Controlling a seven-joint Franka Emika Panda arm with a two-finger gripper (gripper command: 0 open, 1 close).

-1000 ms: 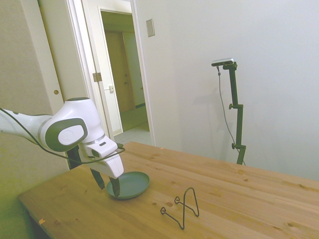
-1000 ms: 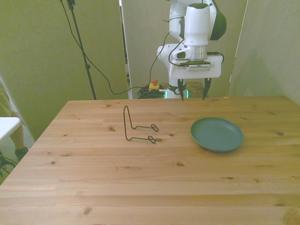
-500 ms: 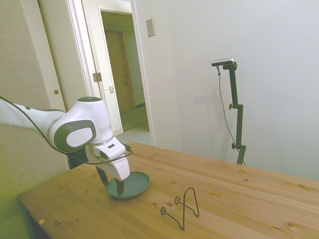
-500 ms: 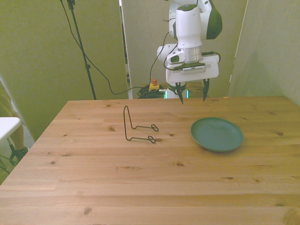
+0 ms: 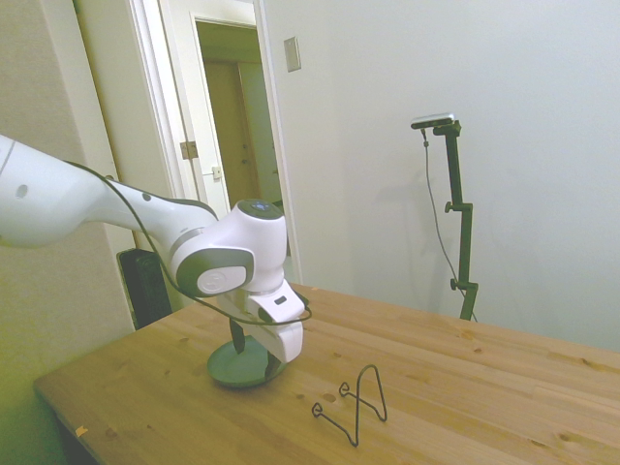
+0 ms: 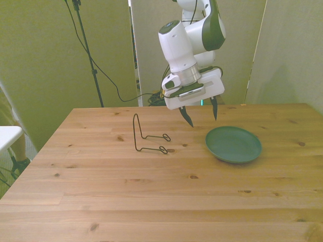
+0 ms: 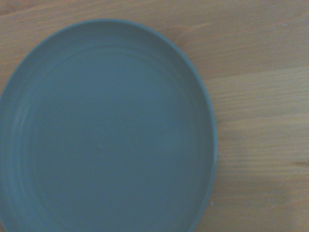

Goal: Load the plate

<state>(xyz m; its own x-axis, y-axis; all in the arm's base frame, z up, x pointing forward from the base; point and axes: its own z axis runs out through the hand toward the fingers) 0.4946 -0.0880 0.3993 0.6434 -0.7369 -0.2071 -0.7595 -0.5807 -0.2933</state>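
now pincer hovers apart above plate's rim, nothing held.
plate lies flat on wooden surface toward the front view's right, wire stand well apart. risk: shallow rim may slip from the fingers, or plate skids if the descent lands off-edge.

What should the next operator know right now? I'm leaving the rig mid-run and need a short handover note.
Gripper: open, empty, tilted, hovering above the table near the plate's far edge on the front view's left; not touching it.
Plate: flat on the wooden table, on the front view's right, empty; it fills the wrist view.
Wire stand: upright on the table, on the front view's left of the plate, empty.
Done: nothing grasped or loaded.
Left: grasp the plate, probably by its rim, and presumably set it in the stand.
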